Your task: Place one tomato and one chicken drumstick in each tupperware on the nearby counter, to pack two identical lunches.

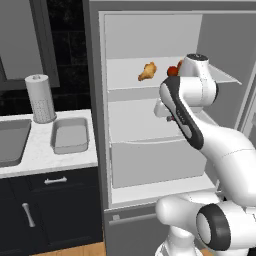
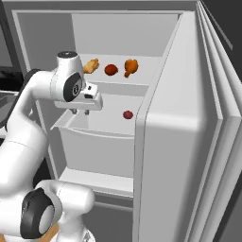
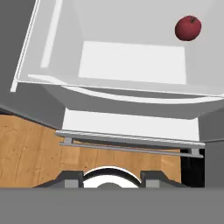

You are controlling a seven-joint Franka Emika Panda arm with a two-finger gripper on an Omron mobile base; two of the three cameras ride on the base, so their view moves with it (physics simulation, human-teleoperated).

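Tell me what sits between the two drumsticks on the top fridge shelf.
A tomato sits between the left drumstick and the right drumstick, apart from both, as the right base view shows.

An open fridge holds 2 chicken drumsticks on its upper shelf, 1 at the left and 1 at the right. Between them sits 1 tomato. On the shelf below lies 1 dark red tomato, also seen from the hand view. On the counter to the left stand 1 grey tupperware tray, 1 paper-towel roll and 1 dark sink basin. The navy cabinets below show 2 silver handles, 1 horizontal and 1 vertical.
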